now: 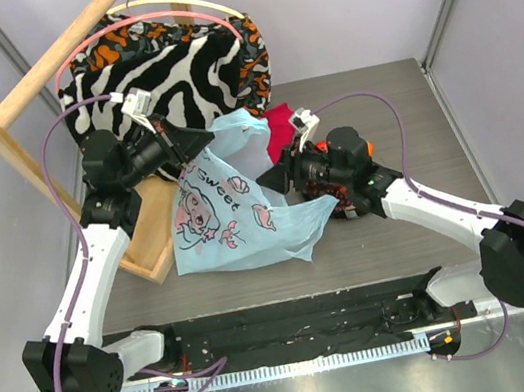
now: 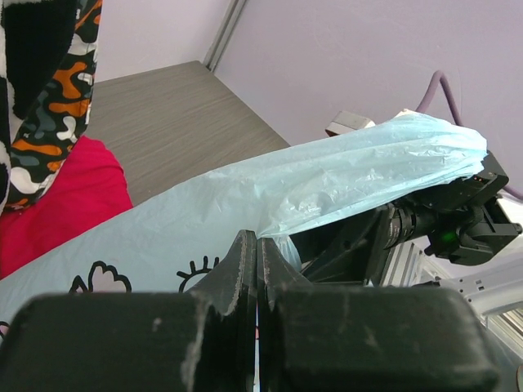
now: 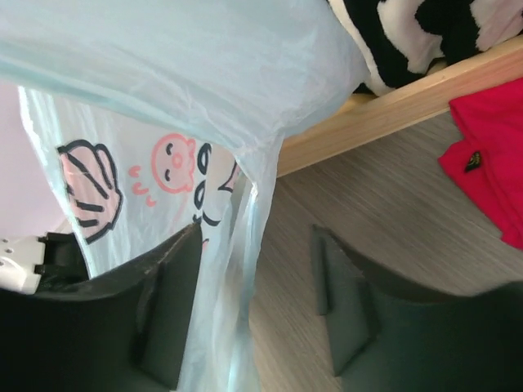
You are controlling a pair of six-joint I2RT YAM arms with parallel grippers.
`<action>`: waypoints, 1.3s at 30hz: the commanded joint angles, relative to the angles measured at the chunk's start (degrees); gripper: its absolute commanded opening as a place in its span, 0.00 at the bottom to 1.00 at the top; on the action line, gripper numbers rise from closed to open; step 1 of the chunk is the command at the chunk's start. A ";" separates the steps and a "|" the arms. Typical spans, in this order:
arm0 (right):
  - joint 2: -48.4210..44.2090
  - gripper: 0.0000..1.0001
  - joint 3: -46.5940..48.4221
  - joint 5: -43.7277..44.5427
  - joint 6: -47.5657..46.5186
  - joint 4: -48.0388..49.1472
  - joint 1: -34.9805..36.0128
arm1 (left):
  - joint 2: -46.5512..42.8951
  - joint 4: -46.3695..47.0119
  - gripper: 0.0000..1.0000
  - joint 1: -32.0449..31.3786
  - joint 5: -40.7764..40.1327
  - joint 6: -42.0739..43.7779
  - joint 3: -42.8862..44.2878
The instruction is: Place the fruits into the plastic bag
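The light-blue plastic bag [image 1: 230, 217] with the cartoon girl and pink shells lies mid-table, its top edge lifted. My left gripper [image 1: 204, 143] is shut on that top edge; in the left wrist view its jaws [image 2: 258, 238] are closed, with the bag [image 2: 351, 175] rising from the tips. My right gripper [image 1: 279, 178] is open at the bag's right side. In the right wrist view a strip of the bag [image 3: 163, 73] hangs between its spread fingers [image 3: 257, 233]. The fruits are mostly hidden under the right arm; only an orange patch [image 1: 357, 150] and a red bit [image 1: 346, 210] show.
A red cloth [image 1: 280, 127] lies behind the bag. Zebra-striped fabric [image 1: 170, 75] hangs on a wooden frame [image 1: 28, 166] at the back left, with its base rail beside the bag. The walls of the enclosure stand to the left, right and back.
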 commanded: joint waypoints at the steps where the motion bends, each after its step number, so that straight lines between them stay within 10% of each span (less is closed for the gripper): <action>1: -0.38 0.34 2.91 3.15 1.30 3.27 0.28 | 0.20 1.99 0.00 0.74 1.75 0.33 0.05; 2: -1.43 0.07 3.18 4.55 1.22 2.39 0.28 | 0.20 1.90 0.00 0.82 1.41 0.33 -0.03; 6: -7.39 0.01 5.98 18.58 -0.45 -6.73 0.37 | 0.55 -0.03 0.00 1.00 -1.32 1.12 1.19; 15: -12.96 0.01 10.56 29.87 -0.55 -13.26 0.63 | -0.68 -1.44 0.92 1.00 -3.08 0.33 2.78; 39: -3.37 0.01 10.04 34.10 5.79 -3.85 8.81 | 1.51 9.10 1.00 -7.34 -0.17 -12.15 -7.86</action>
